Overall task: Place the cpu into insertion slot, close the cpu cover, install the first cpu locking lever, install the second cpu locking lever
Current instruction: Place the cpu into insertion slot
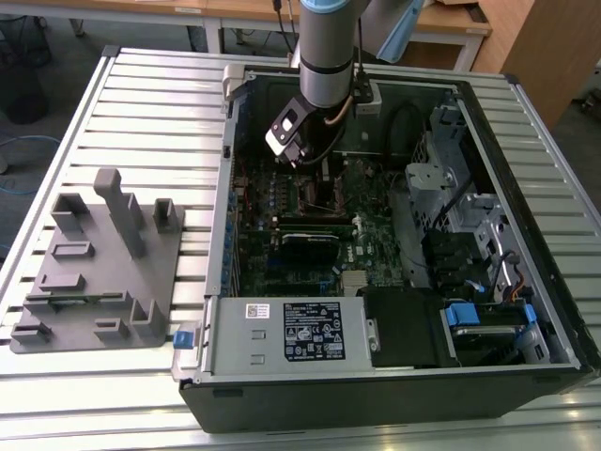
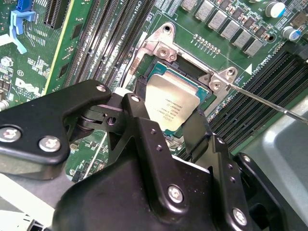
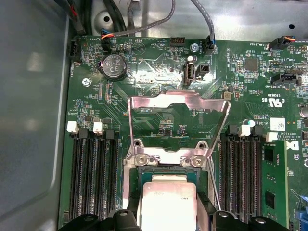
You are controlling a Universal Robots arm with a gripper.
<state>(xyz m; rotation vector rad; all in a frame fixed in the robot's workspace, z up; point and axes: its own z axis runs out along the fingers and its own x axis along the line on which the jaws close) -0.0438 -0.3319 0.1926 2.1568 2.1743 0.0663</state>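
Evidently the tool (image 2: 165, 116) is closed on the chip (image 2: 174, 102) by two opposite edges, just above the socket (image 2: 186, 76), a hold that likely suits so light, stiff and fragile a part with a slick metal top.

- In the exterior view you get bright, even light from above; the slatted tabletop (image 1: 141, 85) shines pale, with glare along its ribs.
- The inside of the computer case (image 1: 376, 399) sits much dimmer than its surroundings.
- In the first wrist view, glare washes the cpu (image 3: 166, 204) almost white, the cpu cover (image 3: 178, 102) carries a soft sheen, and the grey case wall (image 3: 33, 96) shows hazy bright patches.
- In the second wrist view the fingers (image 2: 144, 139) read near-black, with small highlights on their screw heads.
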